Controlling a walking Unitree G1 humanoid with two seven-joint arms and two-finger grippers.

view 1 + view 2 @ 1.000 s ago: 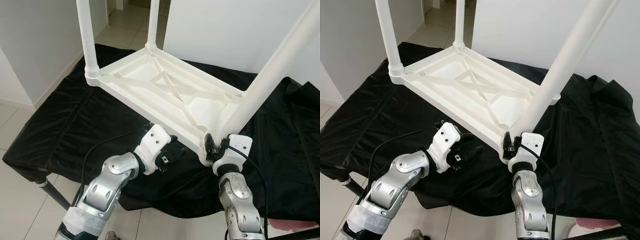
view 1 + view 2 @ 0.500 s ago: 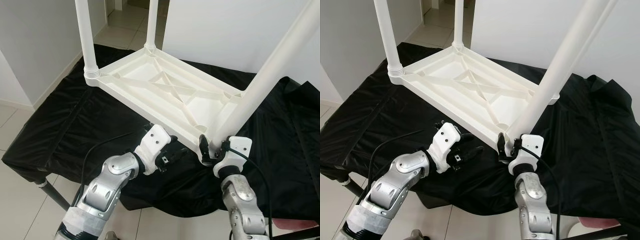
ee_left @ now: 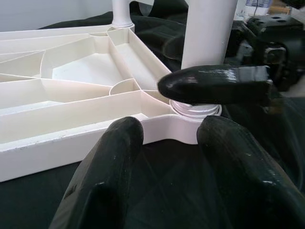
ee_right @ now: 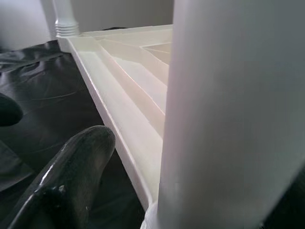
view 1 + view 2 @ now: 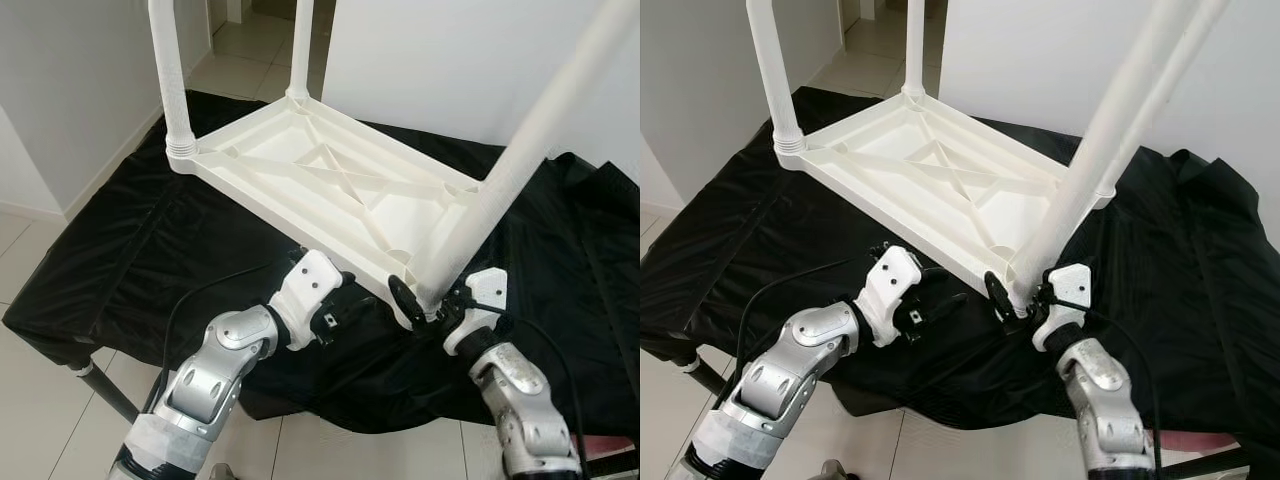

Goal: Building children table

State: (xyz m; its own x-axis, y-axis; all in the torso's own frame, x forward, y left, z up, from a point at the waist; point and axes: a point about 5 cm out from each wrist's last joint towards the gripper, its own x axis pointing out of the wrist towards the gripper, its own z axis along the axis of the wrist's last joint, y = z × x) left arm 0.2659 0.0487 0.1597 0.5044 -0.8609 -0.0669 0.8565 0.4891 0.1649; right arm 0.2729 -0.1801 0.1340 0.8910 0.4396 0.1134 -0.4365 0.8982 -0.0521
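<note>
Nearest to me, the left gripper (image 5: 352, 306) hovers low over the crumpled black plastic sheet (image 5: 150, 250) that covers the counter, its two black fingers (image 3: 112, 176) spread apart with nothing between them, pointing at the near rim of the table. Just beside it, the right gripper (image 5: 428, 300) is at the near corner, its fingers set on either side of the base of the tall white plastic leg (image 5: 530, 150); one finger (image 3: 214, 85) lies across the front of the leg just above its threaded collar, and I can't quite tell how tightly they grip. That leg leans away to the right as it rises. It stands in the corner socket of the upturned white plastic children's table top (image 5: 330, 185), which lies underside up on the sheet, ribs and cross-bracing showing. Further back, a second white leg (image 5: 170, 75) stands upright at the left corner, a third (image 5: 303, 45) at the far corner. Beyond are pale floor tiles (image 5: 235, 50) and white walls (image 5: 440, 60).
</note>
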